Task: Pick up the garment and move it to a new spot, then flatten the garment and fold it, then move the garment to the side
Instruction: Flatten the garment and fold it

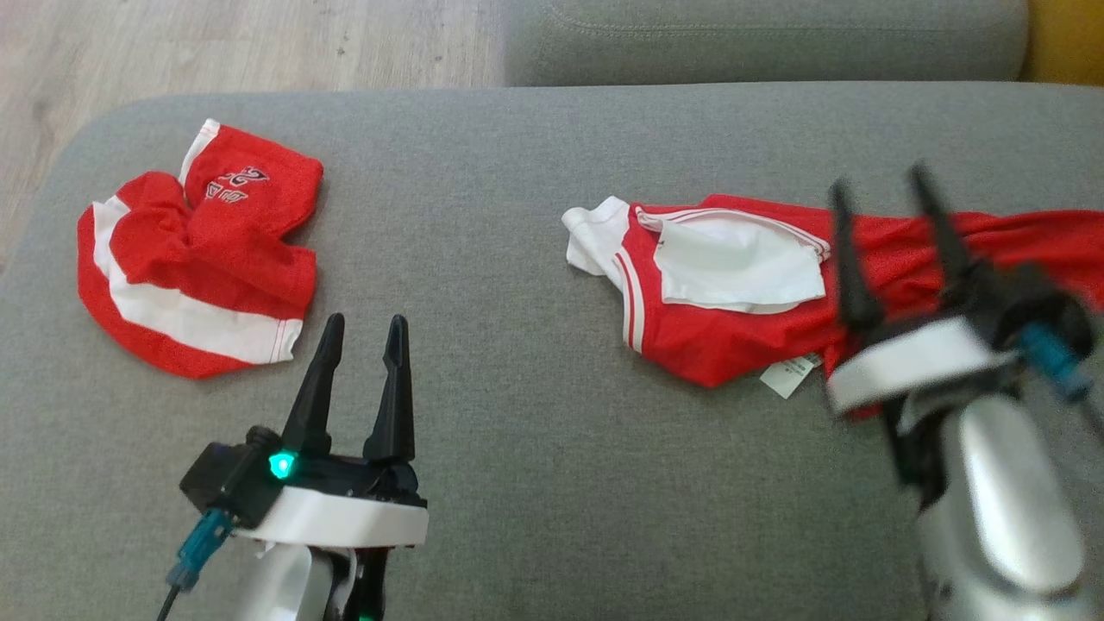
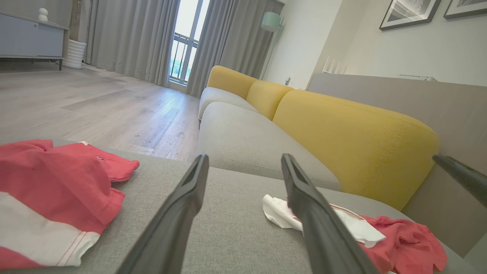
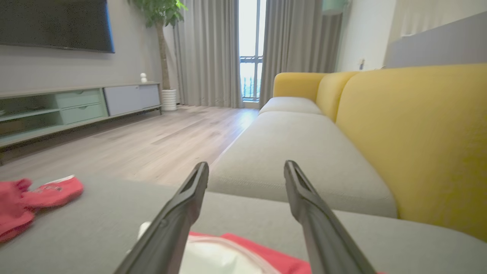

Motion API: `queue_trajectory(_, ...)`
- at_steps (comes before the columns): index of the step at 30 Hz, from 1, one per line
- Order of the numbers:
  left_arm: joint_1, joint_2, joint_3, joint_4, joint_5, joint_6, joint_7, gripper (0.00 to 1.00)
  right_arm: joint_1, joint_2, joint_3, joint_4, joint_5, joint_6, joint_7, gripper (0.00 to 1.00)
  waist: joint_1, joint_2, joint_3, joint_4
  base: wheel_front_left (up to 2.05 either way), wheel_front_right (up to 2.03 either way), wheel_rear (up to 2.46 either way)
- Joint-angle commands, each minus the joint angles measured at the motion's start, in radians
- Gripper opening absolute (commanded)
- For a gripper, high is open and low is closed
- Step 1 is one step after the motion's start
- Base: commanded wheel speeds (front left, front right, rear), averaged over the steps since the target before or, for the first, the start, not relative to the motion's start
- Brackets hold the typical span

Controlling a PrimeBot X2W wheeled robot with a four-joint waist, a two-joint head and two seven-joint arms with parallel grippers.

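Right gripper (image 1: 880, 194) is hovering with its jaws spread wide and gripping nothing, its fingers reaching over the garment (image 1: 733, 328), which is lying crumpled on the right part of the grey seat (image 1: 517, 388), red with a white lining showing. Left gripper (image 1: 366, 321) is hanging just as wide and empty over bare seat, near the other garment (image 1: 198, 259), which is lying bunched at the left.

Soft daylight, glaring window (image 3: 249, 38), blurred right hand (image 1: 878, 177)
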Motion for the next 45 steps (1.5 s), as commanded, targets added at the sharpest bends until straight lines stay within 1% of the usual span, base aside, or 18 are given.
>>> queue_trajectory(1,-0.019,0.003,0.034,-0.038,0.004,0.002,-0.010,1.00,0.014,0.015,0.047,-0.049,0.015,-0.001,-0.014,1.00,0.0000,0.0000,-0.004,-0.003,0.00,0.00,0.00)
queue_trajectory(5,-0.012,0.002,0.030,-0.038,0.008,0.002,-0.010,1.00,0.125,0.020,0.119,-0.065,0.032,-0.001,-0.039,1.00,0.0000,0.0000,-0.010,-0.005,0.00,0.00,0.00)
queue_trajectory(8,-0.012,0.002,0.021,-0.035,0.010,0.002,-0.010,1.00,0.163,0.020,0.134,-0.060,0.069,-0.001,-0.057,1.00,0.0000,0.0000,-0.012,-0.001,0.00,0.00,0.00)
queue_trajectory(13,-0.015,0.005,0.000,-0.032,0.010,0.002,-0.010,1.00,0.155,0.021,0.141,-0.041,0.070,-0.001,-0.056,1.00,0.0000,0.0000,-0.007,0.019,0.00,0.00,0.00)
queue_trajectory(17,-0.022,0.005,-0.009,-0.028,0.005,0.002,-0.010,1.00,0.119,0.021,0.154,-0.011,0.037,-0.001,-0.014,1.00,0.0000,0.0000,0.006,0.049,0.00,0.00,0.00)
queue_trajectory(21,-0.025,0.003,-0.020,-0.020,0.000,0.002,-0.010,1.00,0.067,0.021,0.168,0.050,0.007,-0.001,0.046,1.00,0.0000,0.0000,0.027,0.083,0.00,0.00,0.00)
queue_trajectory(27,-0.039,-0.002,-0.039,-0.010,-0.005,0.002,-0.010,1.00,-0.021,0.021,0.165,0.191,-0.045,-0.001,0.127,1.00,0.0000,0.0000,0.056,0.138,0.00,0.00,0.00)
queue_trajectory(31,-0.047,-0.005,-0.048,-0.004,-0.007,0.002,-0.010,1.00,-0.064,0.021,0.128,0.281,-0.076,-0.001,0.151,1.00,0.0000,0.0000,0.069,0.169,0.00,0.00,0.00)
queue_trajectory(32,-0.049,-0.006,-0.048,-0.002,-0.008,0.002,-0.010,1.00,-0.081,0.021,0.107,0.322,-0.065,-0.001,0.157,1.00,0.0000,0.0000,0.074,0.180,0.00,0.00,0.00)
queue_trajectory(37,-0.053,-0.008,-0.048,-0.001,-0.008,0.002,-0.010,1.00,-0.113,0.021,0.082,0.384,-0.079,-0.001,0.147,1.00,0.0000,0.0000,0.083,0.190,0.00,0.00,0.00)
queue_trajectory(38,-0.053,-0.008,-0.048,0.000,-0.008,0.002,-0.010,1.00,-0.119,0.021,0.079,0.395,-0.080,-0.001,0.142,0.80,0.0000,0.0000,0.084,0.191,0.00,0.00,0.00)
queue_trajectory(39,-0.054,-0.008,-0.046,0.000,-0.008,0.002,-0.010,1.00,-0.125,0.021,0.075,0.404,-0.075,-0.001,0.134,0.15,0.0000,0.0000,0.085,0.191,0.00,0.00,0.00)
queue_trajectory(40,-0.054,-0.008,-0.045,0.001,-0.008,0.002,-0.010,1.00,-0.131,0.021,0.073,0.410,-0.071,-0.001,0.125,0.00,0.0000,0.0000,0.086,0.191,0.00,0.00,0.00)
queue_trajectory(45,-0.057,-0.010,-0.038,0.007,-0.004,0.002,-0.010,1.00,-0.164,0.021,0.065,0.421,-0.049,-0.001,0.078,0.00,0.0000,0.0000,0.079,0.177,0.00,0.00,0.00)
